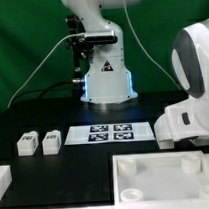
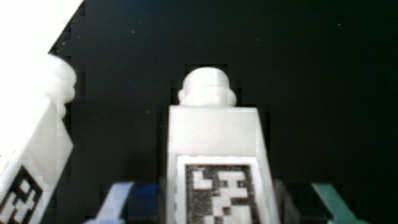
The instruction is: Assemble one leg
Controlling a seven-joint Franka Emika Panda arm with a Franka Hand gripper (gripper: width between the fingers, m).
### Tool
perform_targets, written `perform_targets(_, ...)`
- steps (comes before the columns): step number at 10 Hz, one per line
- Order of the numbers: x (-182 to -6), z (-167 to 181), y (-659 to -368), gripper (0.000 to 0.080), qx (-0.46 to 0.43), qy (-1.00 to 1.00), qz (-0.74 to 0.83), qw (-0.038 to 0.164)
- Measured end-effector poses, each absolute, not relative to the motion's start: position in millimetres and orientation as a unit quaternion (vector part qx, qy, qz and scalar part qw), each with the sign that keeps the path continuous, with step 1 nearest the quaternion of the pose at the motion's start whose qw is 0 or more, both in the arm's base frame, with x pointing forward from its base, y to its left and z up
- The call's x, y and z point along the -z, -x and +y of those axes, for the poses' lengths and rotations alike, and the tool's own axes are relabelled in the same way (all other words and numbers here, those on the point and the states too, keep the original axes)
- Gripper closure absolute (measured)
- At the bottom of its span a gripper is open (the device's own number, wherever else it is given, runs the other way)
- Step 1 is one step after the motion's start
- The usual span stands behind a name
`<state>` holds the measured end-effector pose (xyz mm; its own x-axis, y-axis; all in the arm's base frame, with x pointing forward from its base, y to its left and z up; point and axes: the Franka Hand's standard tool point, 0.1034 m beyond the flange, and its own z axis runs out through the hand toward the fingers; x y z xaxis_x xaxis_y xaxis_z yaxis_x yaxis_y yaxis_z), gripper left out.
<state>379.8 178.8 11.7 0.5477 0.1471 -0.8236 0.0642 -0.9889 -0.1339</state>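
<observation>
Found the gripper [image 2: 222,192] closed on the leg [image 2: 219,140]. Saw the bluish fingers [image 2: 118,203] on either side of the leg, so judged it clamped, though blur low in the wrist view made the contact hard to make out. Placed the leg squarely between the fingers, apparently lying on the black table [image 2: 302,60], tagged face toward the camera. Read its long axis as running straight away from the wrist along the gap between the fingers, rounded peg [image 2: 208,85] at the far end, pointing away from the gripper. Noted a second leg [image 2: 45,125] just beside it, roughly parallel, not touching.

In the exterior view, made out only the arm [image 1: 196,72] bulking over the exterior view's right, hiding gripper and leg alike. Spotted a third leg [image 1: 27,145] and a fourth leg [image 1: 52,143] toward the exterior view's left, the marker board [image 1: 114,132] between them and the arm, the white panel [image 1: 162,179] nearest the camera.

Took the step in hand as the first grasp, with the assembly itself barely begun. Reckoned the next move called for carrying the peg end to one of the panel's corner sockets.
</observation>
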Motion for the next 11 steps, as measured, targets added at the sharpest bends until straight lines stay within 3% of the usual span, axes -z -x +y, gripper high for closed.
perform_targets(2,-12.2,178,-381,0.0509,-0.471,0.879,-0.061,0.045)
perform_targets(3,-25.0,173,-387,0.0509,-0.473,0.876,-0.072,0.051)
perform_targets(6,-91.4,146,-417,0.0508,-0.447,0.885,-0.104,0.072)
perform_targets(7,-102.0,138,-424,0.0508,-0.411,0.902,-0.112,0.077)
perform_targets(9,-100.4,139,-423,0.0508,-0.401,0.906,-0.111,0.077)
perform_targets(11,-95.1,127,-458,0.0508,-0.265,0.953,-0.120,0.088)
